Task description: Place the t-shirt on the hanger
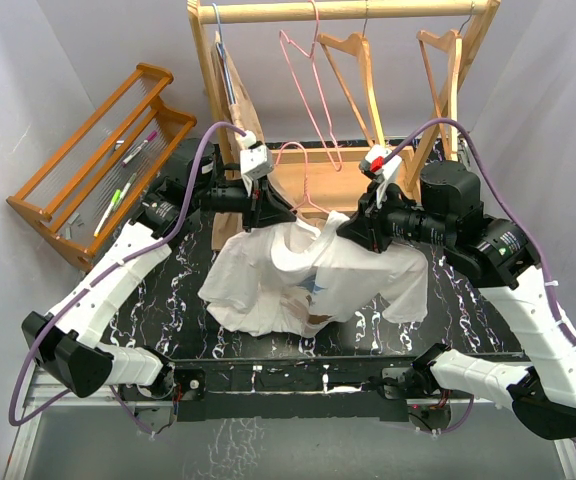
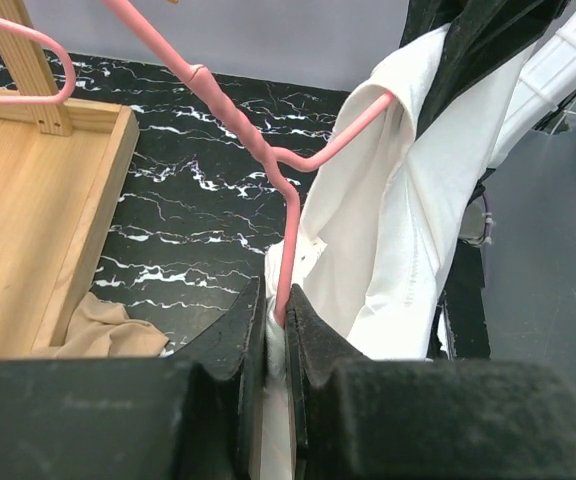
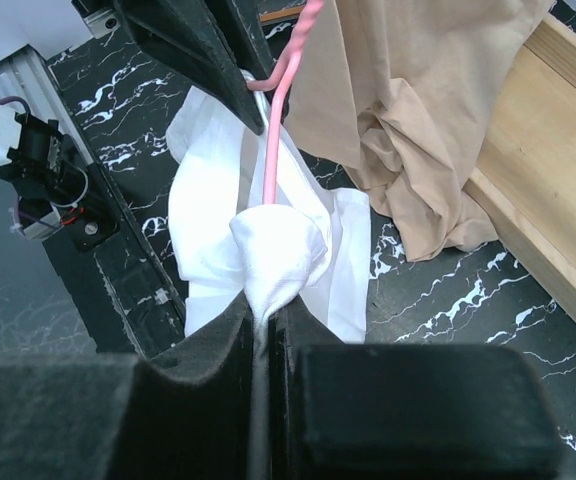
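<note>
A: Left gripper (image 2: 276,312): fingers are pressed together on the pink wire hanger (image 2: 266,158), with shirt cloth trapped alongside. Right gripper (image 3: 268,315): a bunched fold of the white t-shirt (image 3: 208,200) is pinched.
B: Shirt position?
A: It is held up just in front of the wooden rack (image 1: 348,12), with one hanger arm threaded into the cloth.
B: Cotton is judged light, limp and grippy. The wire is judged thin, springy and prone to twist. Hold is best taken at the collar edge.
</note>
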Tool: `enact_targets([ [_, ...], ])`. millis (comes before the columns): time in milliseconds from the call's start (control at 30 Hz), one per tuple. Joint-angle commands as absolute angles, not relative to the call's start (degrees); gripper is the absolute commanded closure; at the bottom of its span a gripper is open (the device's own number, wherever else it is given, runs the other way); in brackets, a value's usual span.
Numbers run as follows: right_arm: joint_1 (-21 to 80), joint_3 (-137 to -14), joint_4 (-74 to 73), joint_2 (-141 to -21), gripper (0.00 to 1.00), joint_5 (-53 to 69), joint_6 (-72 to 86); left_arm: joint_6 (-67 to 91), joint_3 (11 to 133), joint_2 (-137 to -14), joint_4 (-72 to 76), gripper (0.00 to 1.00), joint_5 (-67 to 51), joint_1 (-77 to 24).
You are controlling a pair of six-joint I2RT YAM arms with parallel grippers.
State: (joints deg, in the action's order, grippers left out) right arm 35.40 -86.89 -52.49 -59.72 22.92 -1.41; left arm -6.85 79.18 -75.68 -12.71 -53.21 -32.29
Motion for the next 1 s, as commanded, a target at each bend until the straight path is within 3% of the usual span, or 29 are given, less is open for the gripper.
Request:
enact_targets([
  [0,36.2,-88.6,-43.8,-58.8,0.92,24.0,-1.7,-9.9,83.3,-75.3,-19.0,1.00,-47.9,-33.2],
  [367,36.2,-83.5,-47.3,-57.7,0.92,17.1,-2.6,-22.1,96.2,-78.1,-35.3,1.00,-32.5,-33.2],
  [767,36.2,-81.0,-48.5,-56.8,0.90,12.8,-3.6,-24.6,102.9,-81.2,-36.2,1.00,-27.4,-33.1],
  [867,36.2,-80.7,-49.1,-56.5,0.84,11.4,-3.8,-24.5,102.9,-81.3,-35.5,1.00,-27.2,-33.2],
  [967,36.2,-80.3,-48.8,-55.8,0.72,11.0,-3.8,-23.9,102.4,-81.1,-34.7,1.00,-27.9,-33.1],
])
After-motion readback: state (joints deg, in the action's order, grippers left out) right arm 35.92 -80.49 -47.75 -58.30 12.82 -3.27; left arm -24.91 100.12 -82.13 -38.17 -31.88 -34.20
